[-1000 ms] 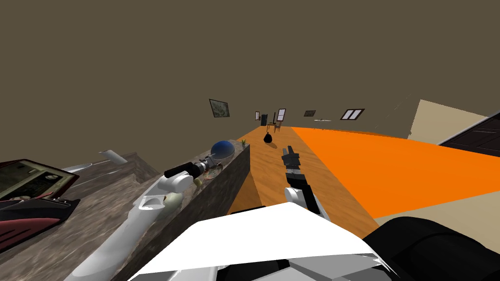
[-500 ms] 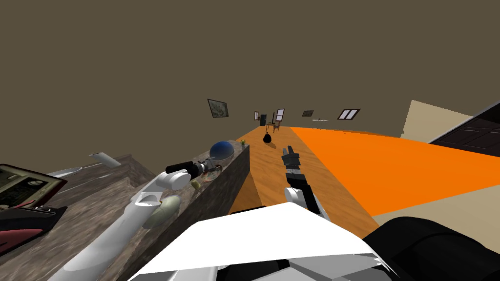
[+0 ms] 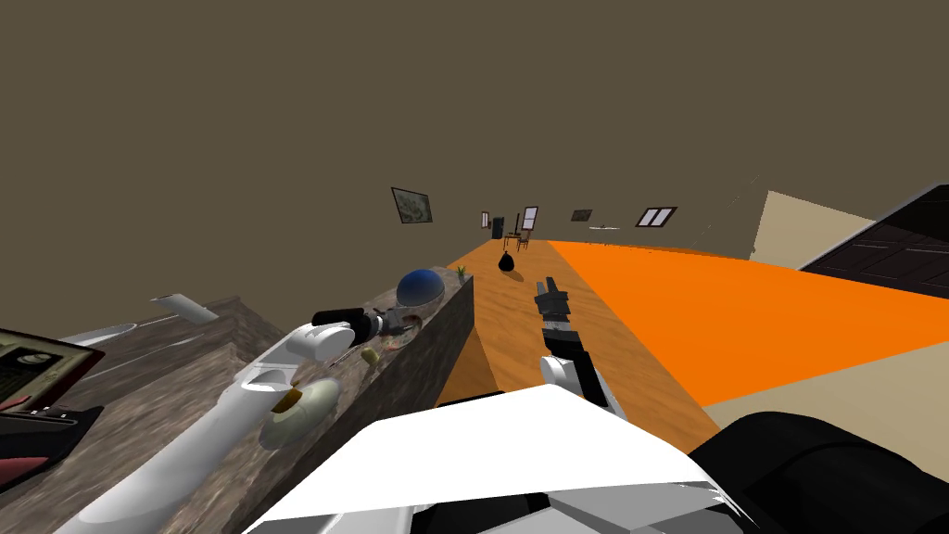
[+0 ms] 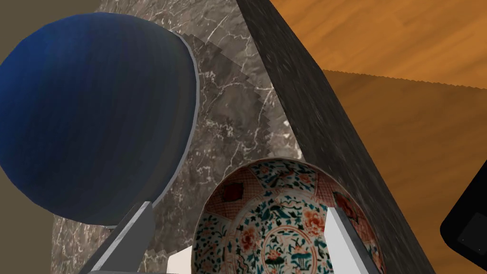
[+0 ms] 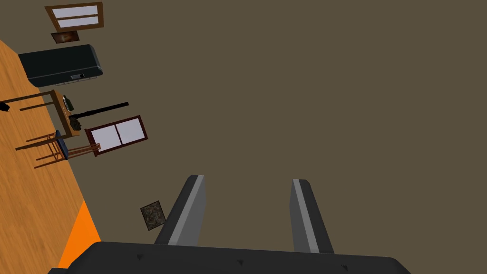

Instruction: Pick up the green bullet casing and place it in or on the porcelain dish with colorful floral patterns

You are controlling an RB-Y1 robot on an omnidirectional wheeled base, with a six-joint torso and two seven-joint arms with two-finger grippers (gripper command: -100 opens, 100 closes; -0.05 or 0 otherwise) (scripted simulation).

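The floral dish (image 4: 285, 228), white with red, teal and orange patterns, lies on the marble counter (image 4: 228, 109) near its edge. My left gripper (image 4: 238, 209) hovers just over it, open, with one finger over the dish and the other left of it, by the blue dome, and nothing between them. The head view shows that gripper (image 3: 400, 322) at the dish (image 3: 405, 332). A small yellow-green piece (image 3: 371, 355), possibly the casing, lies on the counter beside my left wrist, short of the dish. My right gripper (image 3: 549, 283) hangs open over the wooden floor, with its fingers (image 5: 192, 209) empty.
A blue dome (image 4: 95, 119) stands right behind the dish (image 3: 422, 286). A pale oval object (image 3: 301, 408) lies under my left forearm. A dark red open case (image 3: 28, 389) sits far left. The counter (image 3: 167, 389) drops to wooden floor and an orange rug (image 3: 741, 306).
My head camera has turned, sliding the case and counter items left. My left arm has shifted left, uncovering the pale oval object. The gripper stays over the dish.
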